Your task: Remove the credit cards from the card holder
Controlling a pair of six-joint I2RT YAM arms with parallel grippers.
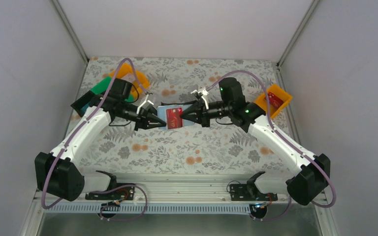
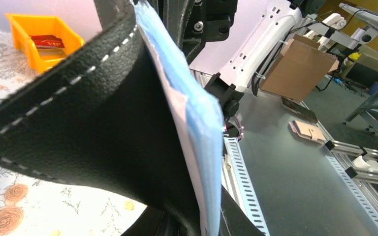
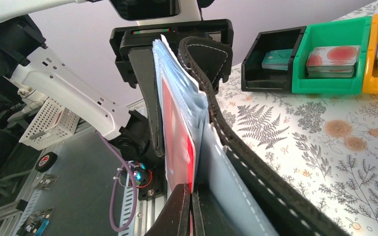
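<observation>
Card holder (image 3: pixel 256 187) only partly hides red card (image 3: pixel 177 132), seemingly.

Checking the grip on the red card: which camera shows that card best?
Right wrist: the red card is close up, pinched by the right gripper. Top external shows it small; left wrist shows only the card holder.

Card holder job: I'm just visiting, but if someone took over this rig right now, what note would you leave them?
Left end effector: shut on the card holder, held up and open.
Right end effector: shut on the red card, still largely inside its pocket.
Done: holder opened, red card gripped.
To do: pull the red card free. A teal card lies in the black bin; none is visible in the holder.
</observation>
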